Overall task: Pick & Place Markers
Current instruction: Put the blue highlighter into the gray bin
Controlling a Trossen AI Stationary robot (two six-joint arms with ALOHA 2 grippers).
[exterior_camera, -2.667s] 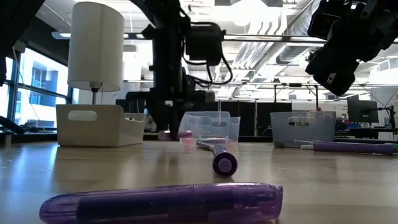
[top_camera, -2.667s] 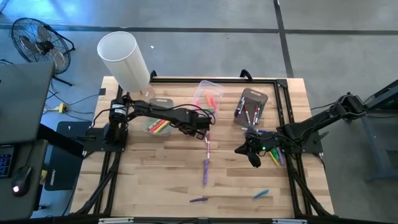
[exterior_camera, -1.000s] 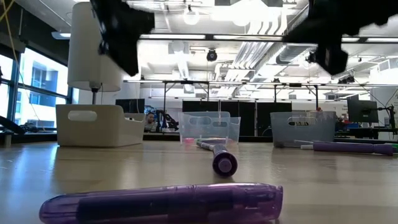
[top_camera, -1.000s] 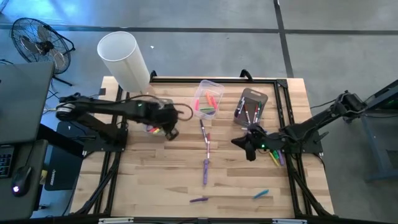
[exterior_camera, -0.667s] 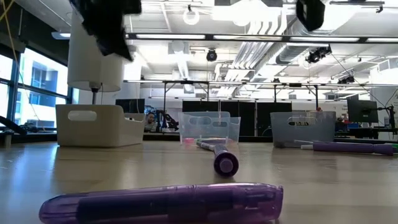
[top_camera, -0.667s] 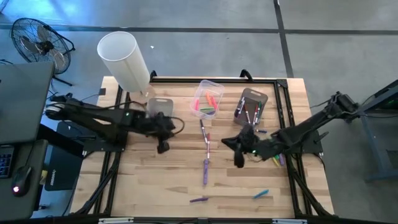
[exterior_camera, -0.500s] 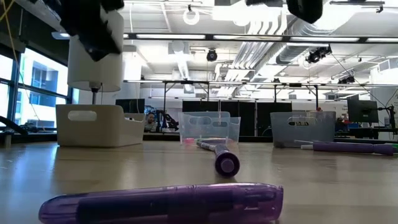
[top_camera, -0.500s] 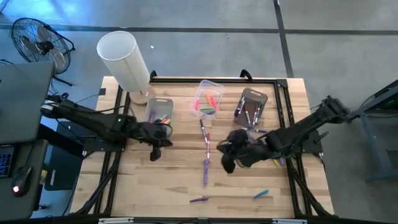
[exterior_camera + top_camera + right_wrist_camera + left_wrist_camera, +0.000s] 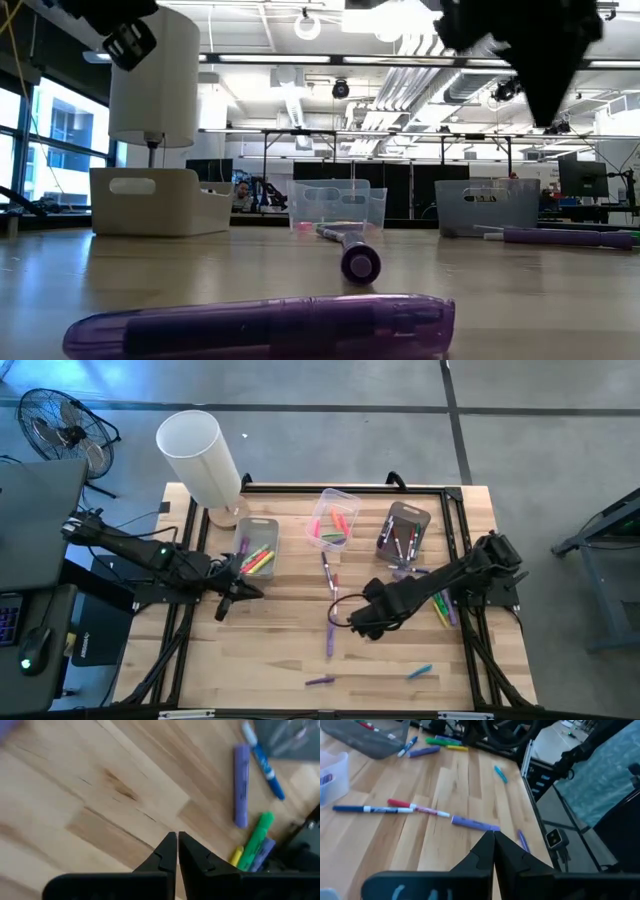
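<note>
Overhead, we see a pale butcher-block tabletop (image 9: pixel 260 640) framed by black rails, standing on a grey concrete floor, with a floor fan (image 9: pixel 55 422) and a tall white cylinder (image 9: pixel 198 455) at its far left corner. Across the table at surface height, the room behind is an open workshop with ceiling lights, ducting and benches. Three bins sit along the far edge: a white bin (image 9: pixel 256 547) holding yellow, green and pink markers, a clear bin (image 9: pixel 333 518) holding pink and red ones, and a grey bin (image 9: pixel 403 530) whose contents we cannot sort by colour. Loose markers lie on the wood: a line of them (image 9: pixel 329 598) down the middle, a purple marker (image 9: pixel 319 681) and a blue marker (image 9: pixel 419 672) near the front edge, and a small cluster (image 9: pixel 443 608) by the right rail, partly hidden under the right arm. In the low view a purple marker (image 9: pixel 262 326) fills the foreground, cut off by no edge but too near to read. The left gripper (image 9: pixel 226 604) hangs above bare wood just in front of the white bin, fingers pressed together on nothing. The right gripper (image 9: pixel 357 622) hangs just beside the middle line of markers, its fingers all but together and empty.
</note>
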